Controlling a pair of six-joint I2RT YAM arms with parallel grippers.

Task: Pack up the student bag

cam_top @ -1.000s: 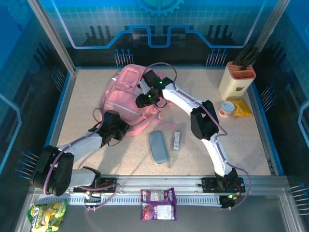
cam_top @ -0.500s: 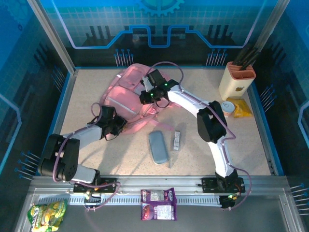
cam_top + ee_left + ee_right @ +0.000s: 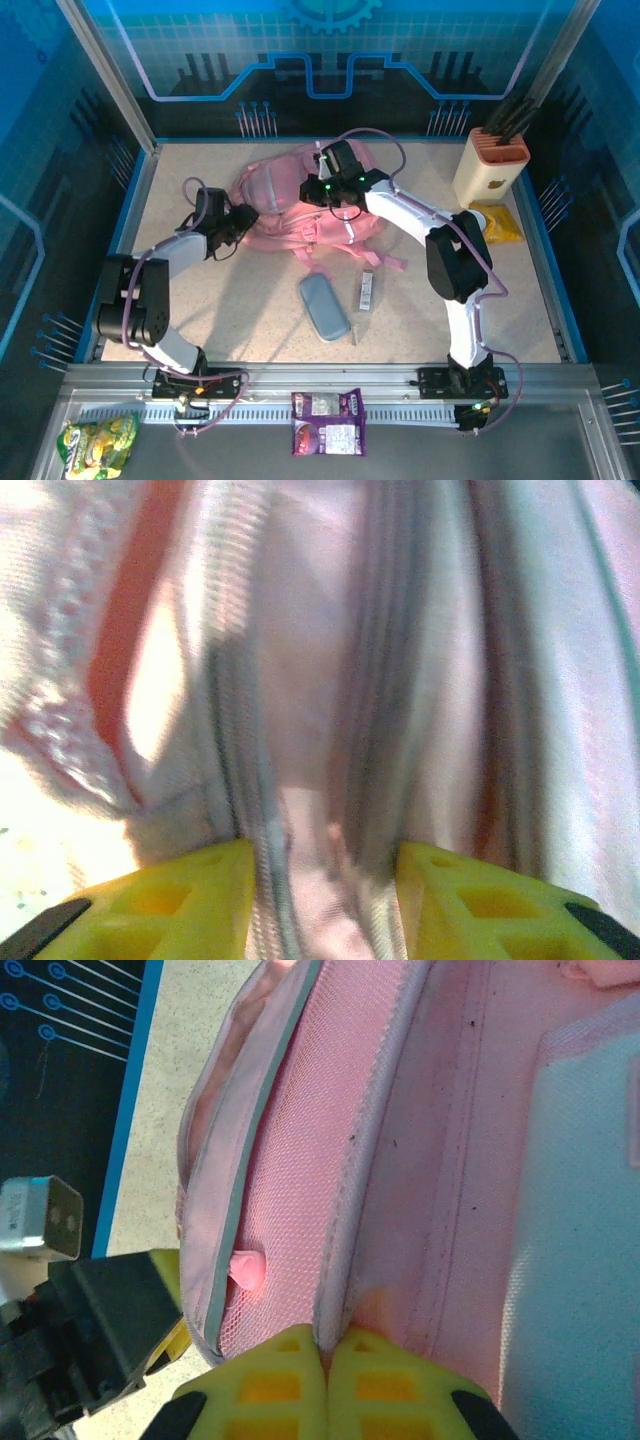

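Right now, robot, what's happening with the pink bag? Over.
Left gripper: jaws apart, student bag fabric between. Right gripper: jaws shut on bag's edge. Grey case, slim packet lie beside bag, unpacked.

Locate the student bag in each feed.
Top external: student bag at the table's back centre, between left end effector and right end effector.
Left wrist: its pink fabric and zips, close above left end effector.
Right wrist: its pink mesh lining, upper frame.
Shared landmark: right end effector pinching the bag's rim.
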